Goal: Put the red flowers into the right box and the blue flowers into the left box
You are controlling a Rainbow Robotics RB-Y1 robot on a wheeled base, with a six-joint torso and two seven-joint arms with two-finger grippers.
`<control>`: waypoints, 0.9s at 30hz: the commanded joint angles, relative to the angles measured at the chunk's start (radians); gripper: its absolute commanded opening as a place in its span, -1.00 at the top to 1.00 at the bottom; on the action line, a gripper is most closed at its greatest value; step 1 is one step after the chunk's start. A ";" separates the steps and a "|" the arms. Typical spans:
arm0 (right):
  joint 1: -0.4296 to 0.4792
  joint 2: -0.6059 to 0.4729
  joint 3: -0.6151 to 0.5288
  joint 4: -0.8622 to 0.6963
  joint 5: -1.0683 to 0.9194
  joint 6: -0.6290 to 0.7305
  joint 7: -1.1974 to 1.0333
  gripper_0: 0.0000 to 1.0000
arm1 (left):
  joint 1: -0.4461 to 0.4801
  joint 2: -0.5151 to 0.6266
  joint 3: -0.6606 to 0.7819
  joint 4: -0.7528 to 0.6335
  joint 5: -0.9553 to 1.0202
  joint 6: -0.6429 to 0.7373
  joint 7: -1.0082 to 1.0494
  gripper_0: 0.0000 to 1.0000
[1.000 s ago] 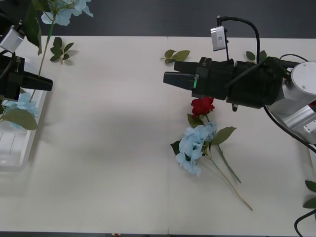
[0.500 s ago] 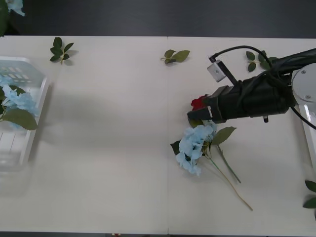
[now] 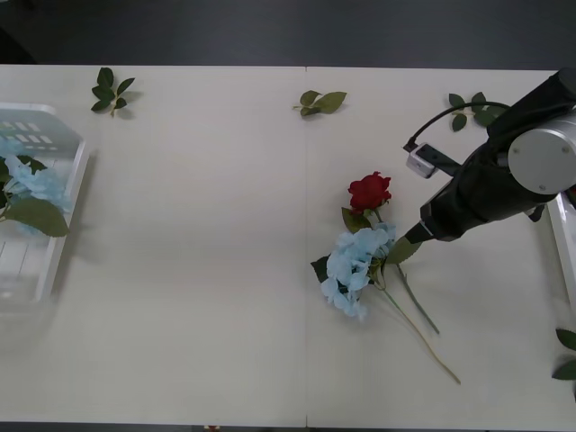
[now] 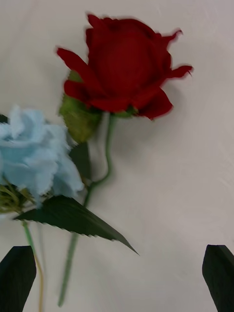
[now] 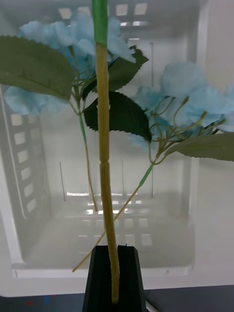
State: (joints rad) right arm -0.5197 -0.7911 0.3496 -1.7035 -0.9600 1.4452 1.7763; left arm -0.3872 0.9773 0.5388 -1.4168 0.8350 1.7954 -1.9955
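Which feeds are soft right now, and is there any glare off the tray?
Right wrist view: the red rose is motion-smeared at its petal edges. Left wrist view: the held stem is fairly crisp, with bright reflections on the left box floor. Front view: evenly lit, soft shadows on the table.

Red rose lying on the table, bloom up-table, stem running down-right, pale-blue hydrangea just beside and overlapping its stem, white slotted left box at the table's left edge holding blue hydrangea heads, right box rim at far right.
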 commanded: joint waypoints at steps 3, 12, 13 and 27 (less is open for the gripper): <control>-0.023 0.038 -0.004 -0.027 0.124 0.047 -0.044 -1.00 | 0.001 0.037 -0.051 0.004 -0.090 -0.036 0.075 1.00; -0.028 0.153 -0.026 0.025 0.230 0.043 -0.072 -1.00 | 0.001 0.037 -0.143 0.133 -0.102 -0.122 0.078 1.00; -0.029 0.170 -0.034 0.033 0.244 0.044 -0.072 -1.00 | 0.001 0.037 -0.152 0.148 -0.100 -0.131 0.077 1.00; -0.034 0.260 -0.041 0.102 0.328 0.004 -0.072 -0.98 | 0.001 0.037 -0.183 0.145 -0.080 -0.142 0.054 -1.00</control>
State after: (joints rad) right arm -0.5199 -0.5398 0.3165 -1.6004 -0.6405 1.4668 1.7276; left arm -0.3791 0.9773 0.3562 -1.2498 0.7446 1.6632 -1.9437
